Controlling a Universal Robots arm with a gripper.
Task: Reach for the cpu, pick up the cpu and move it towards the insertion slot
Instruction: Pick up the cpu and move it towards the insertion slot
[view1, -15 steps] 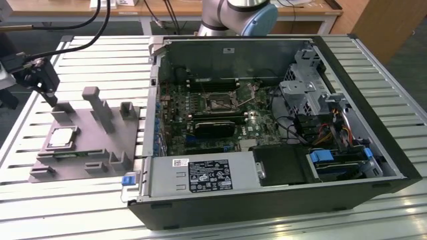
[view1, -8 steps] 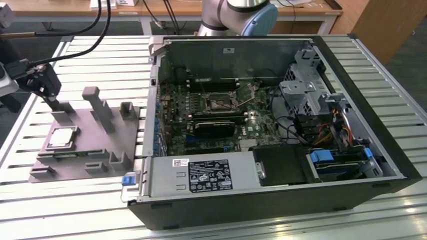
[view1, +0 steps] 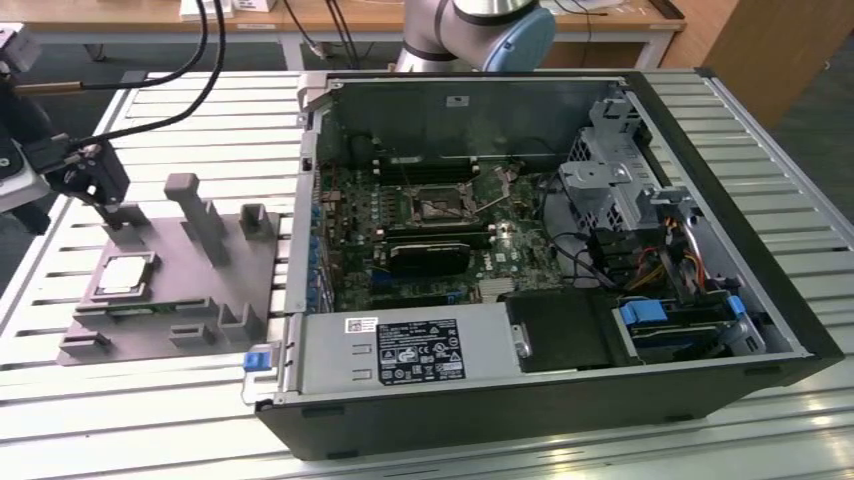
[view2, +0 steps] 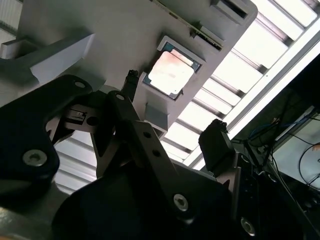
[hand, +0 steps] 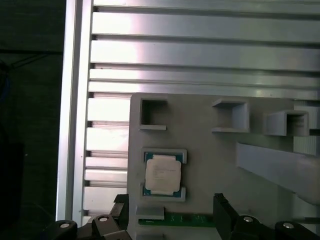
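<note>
cpu (hand: 162, 173) untouched, just beyond parted jaws

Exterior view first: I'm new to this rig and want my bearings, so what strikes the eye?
The open computer case takes the exterior view's right, the insertion slot on its motherboard. On the grey fixture plate at that view's left lies the silvery cpu; in the first wrist view the open pincer hangs empty close to it.
</note>
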